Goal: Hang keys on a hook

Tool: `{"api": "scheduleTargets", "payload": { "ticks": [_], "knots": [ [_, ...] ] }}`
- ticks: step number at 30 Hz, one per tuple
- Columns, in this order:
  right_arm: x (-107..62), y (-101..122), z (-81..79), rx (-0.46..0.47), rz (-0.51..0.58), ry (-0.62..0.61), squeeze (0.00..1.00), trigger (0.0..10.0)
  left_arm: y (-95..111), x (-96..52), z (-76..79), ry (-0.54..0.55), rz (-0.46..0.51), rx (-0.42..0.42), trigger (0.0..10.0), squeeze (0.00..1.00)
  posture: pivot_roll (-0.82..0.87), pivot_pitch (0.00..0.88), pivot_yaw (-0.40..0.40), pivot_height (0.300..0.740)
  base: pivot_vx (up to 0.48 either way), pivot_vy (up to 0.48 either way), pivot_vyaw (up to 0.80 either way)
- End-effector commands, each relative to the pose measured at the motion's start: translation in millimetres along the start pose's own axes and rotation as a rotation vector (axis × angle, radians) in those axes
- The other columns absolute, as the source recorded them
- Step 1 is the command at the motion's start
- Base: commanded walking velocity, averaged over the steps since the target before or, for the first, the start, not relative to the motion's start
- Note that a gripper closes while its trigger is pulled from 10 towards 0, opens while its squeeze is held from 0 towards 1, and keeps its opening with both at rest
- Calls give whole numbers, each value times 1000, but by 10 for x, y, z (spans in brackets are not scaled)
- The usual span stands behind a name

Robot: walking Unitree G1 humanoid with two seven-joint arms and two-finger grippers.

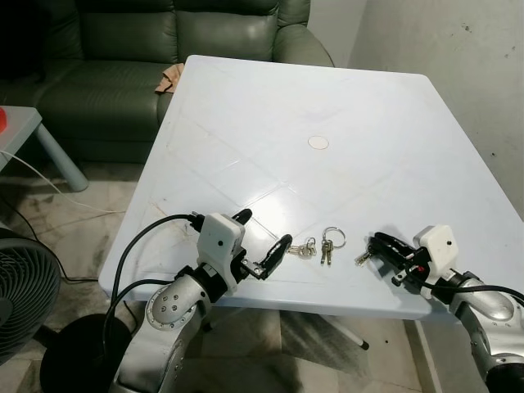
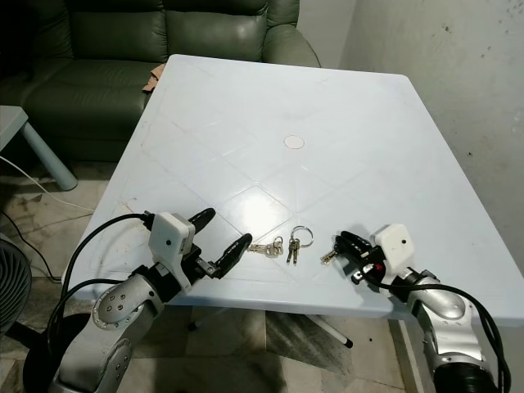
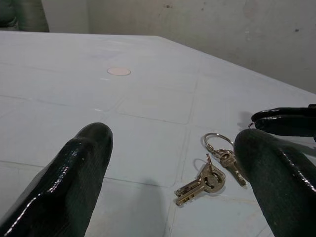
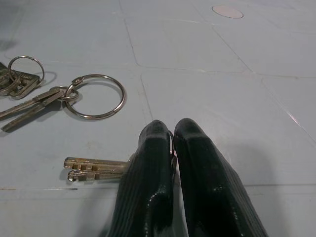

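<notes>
Keys [image 4: 94, 169] pinched between pressed-together fingers [image 4: 148, 197] of right gripper [image 1: 378, 243], blades sticking out, resting on white table [image 1: 327, 106] near front edge. Left gripper [image 1: 264, 242] fingers [image 3: 74, 168] spread wide, empty, low over table. Two more key bunches [image 1: 304, 248] and ring [image 1: 333, 237] lie between grippers.

A pale blue square plastic table [image 1: 344, 115] carried two loose bunches of small metal keys on steel rings [image 1: 318, 244] near its front edge, a round cap [image 1: 318, 142] at its centre.
</notes>
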State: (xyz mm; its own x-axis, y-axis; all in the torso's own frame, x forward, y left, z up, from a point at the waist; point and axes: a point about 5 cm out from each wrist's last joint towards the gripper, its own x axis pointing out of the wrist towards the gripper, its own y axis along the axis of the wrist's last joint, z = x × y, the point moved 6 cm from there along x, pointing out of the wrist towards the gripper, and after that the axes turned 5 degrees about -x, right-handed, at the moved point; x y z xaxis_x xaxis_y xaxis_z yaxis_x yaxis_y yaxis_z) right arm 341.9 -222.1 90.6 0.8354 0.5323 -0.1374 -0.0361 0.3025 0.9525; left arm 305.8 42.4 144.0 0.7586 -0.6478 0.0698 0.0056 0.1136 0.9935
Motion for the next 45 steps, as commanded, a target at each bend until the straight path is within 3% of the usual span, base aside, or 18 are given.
{"api": "scheduleTargets", "payload": {
  "ticks": [1, 16, 17, 18, 28, 34, 41, 45],
  "knots": [
    [-40, -13, 46, -1, -9, -6, 0, 10000, 14, -1, 47, -9, 0, -2, 10000, 0, -93, 146, -40, 740, 0, 0, 0],
    [-56, -64, -4, -7, -32, 26, 0, 10000, 20, 0, 40, -6, 0, -7, 10000, 0, -93, 146, -40, 740, 0, 0, 0],
    [-58, -65, 0, -5, -31, 23, 0, 3882, 20, 0, 40, -6, 1, -8, 10000, 0, -93, 146, -40, 740, 0, 0, 0],
    [-60, -63, 6, 0, -29, 19, 0, 0, 21, 2, 39, -6, 1, -8, 10000, 0, -93, 146, -40, 740, 0, 0, 0],
    [-37, 13, 71, 28, 10, -19, 0, 0, 36, 15, 7, 5, 5, -10, 10000, 0, -93, 147, -41, 740, 0, 0, 0],
    [11, 194, 184, 117, 115, -103, 0, 0, 66, 41, -38, 24, 21, -11, 10000, 0, -90, 134, -43, 740, 0, 0, 0],
    [56, 540, 326, 242, 296, -216, 0, 0, 185, 108, -301, 123, 66, -12, 10000, 0, -84, 102, -42, 740, 0, 0, 0],
    [59, 632, 355, 267, 341, -244, 0, 0, 232, 122, -398, 155, 82, -12, 10000, 0, -82, 86, -43, 740, 0, 0, 0]
  ]
}}
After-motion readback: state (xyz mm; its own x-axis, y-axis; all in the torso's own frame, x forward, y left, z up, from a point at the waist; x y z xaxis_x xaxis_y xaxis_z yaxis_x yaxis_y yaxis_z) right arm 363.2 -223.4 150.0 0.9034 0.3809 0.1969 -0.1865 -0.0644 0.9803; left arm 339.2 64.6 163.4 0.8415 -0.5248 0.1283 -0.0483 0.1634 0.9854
